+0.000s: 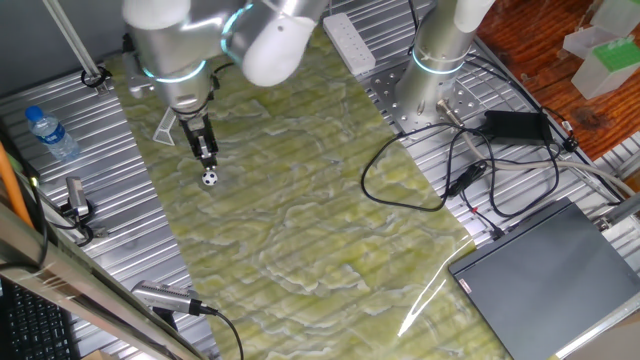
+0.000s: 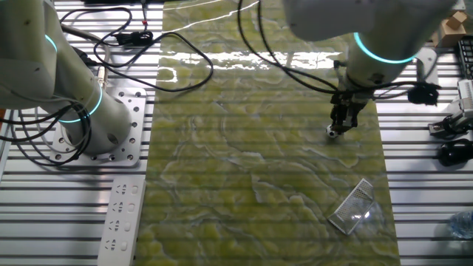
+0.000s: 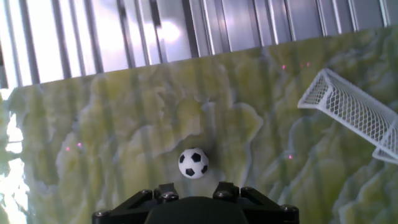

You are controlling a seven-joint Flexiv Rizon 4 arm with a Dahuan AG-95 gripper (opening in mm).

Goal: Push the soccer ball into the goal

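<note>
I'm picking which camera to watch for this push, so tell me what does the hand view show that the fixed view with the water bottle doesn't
Only the hand view shows the goal as an open net with clear mat between it and the soccer ball.

Only the fixed view shows the gripper itself just above the ball, the arm, the water bottle and the cables; the goal is half hidden behind the arm.

Both show the ball on the green mat, outside the goal.
</note>
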